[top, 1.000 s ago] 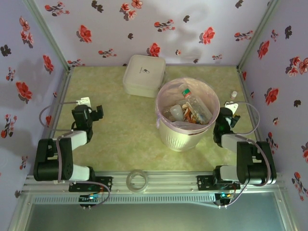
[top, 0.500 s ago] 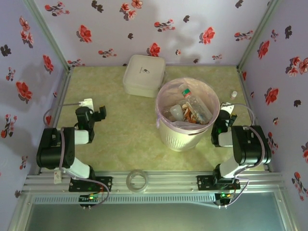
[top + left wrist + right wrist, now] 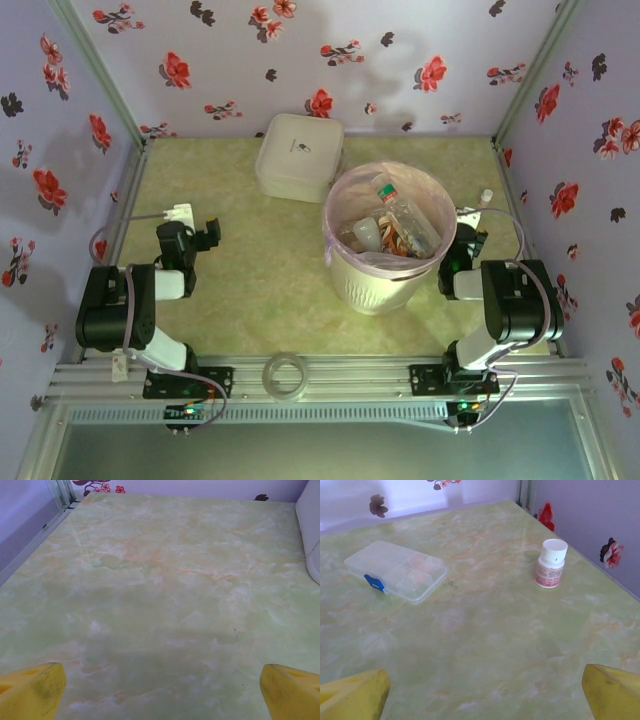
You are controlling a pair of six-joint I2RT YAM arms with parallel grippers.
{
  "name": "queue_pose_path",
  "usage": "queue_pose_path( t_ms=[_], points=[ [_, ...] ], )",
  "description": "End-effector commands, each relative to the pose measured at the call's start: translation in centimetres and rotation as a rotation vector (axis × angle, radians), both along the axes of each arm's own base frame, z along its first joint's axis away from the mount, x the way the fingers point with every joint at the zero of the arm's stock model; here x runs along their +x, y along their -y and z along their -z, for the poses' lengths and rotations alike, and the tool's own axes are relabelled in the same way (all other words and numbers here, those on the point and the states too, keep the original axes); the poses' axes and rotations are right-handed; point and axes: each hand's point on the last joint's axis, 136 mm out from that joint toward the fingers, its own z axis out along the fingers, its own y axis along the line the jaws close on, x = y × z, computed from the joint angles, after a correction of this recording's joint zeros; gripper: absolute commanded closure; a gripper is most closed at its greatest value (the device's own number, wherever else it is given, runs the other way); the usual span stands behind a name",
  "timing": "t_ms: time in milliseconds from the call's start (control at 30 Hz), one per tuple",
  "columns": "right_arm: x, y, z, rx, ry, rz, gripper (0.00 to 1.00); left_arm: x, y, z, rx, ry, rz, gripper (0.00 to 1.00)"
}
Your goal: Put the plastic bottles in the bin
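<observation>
Plastic bottles (image 3: 400, 222) heaped in bin (image 3: 370, 285), just left of right end effector (image 3: 485, 692); left end effector (image 3: 161, 692) well apart; both splayed.

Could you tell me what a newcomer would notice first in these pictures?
The pink-lined cream bin stands right of centre, with plastic bottles piled inside. A square white box sits just behind it to the left, and a small white-capped bottle stands upright near the right wall.
</observation>
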Motion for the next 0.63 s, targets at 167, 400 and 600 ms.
queue_pose_path(
  t_ms=[167,400,600],
  points=[
    [0.65,-0.50,-0.59,-0.012,0.009,-0.026,0.01,0.26,0.09,-0.60,0.020,0.027,0.017,0.00],
    [0.70,-0.59,-0.36,-0.009,-0.002,-0.033,0.01,0.25,0.12,-0.59,0.020,0.026,0.017,0.00],
    [0.58,-0.58,-0.50,-0.011,0.007,-0.034,0.01,0.28,0.12,-0.65,0.019,0.029,0.018,0.00]
  ],
)
